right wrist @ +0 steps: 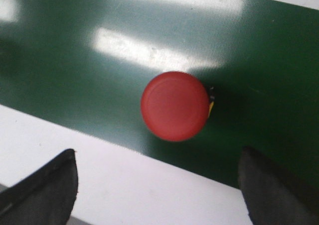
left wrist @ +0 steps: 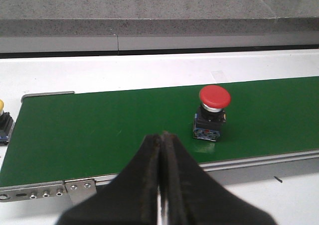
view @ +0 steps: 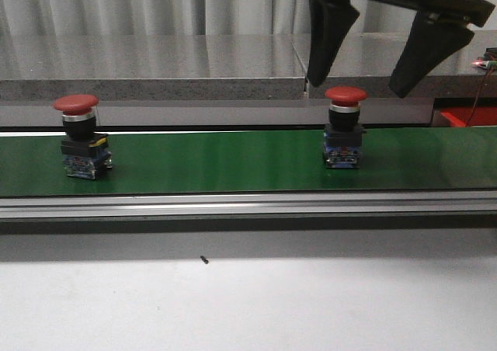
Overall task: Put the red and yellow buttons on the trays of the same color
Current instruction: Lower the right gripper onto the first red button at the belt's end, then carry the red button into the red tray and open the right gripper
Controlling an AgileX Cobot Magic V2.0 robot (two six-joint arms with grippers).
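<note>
Front view first: two red buttons stand upright on the green belt [view: 233, 161]. The right gripper [view: 357, 81] hangs over the right end of the belt with its two black fingers spread wide, nothing between them. The right-hand red button [view: 345, 137] sits just below that gap, a touch toward the left finger, and it isn't touching either one. The left-hand red button [view: 81, 136] is well off to the gripper's left, near the other end of the belt. There's a small dark speck [view: 204, 260] on the white table in front of the belt.

Left wrist view: the left gripper [left wrist: 162, 185] has its fingers pressed together, holding nothing. A red button [left wrist: 213, 113] stands on the belt ahead of the fingertips and off to one side, clearly apart from them. At the edge of the frame, past the belt's end, a bit of a yellow button [left wrist: 2, 119] pokes in; most of it is cut off.

Right wrist view: looking straight down on the red cap of the button [right wrist: 174, 105], which sits on the belt ahead of the open fingers [right wrist: 47, 187], roughly centred between them, near the belt's edge where the white table starts. Fingers are far apart and clear of it.
</note>
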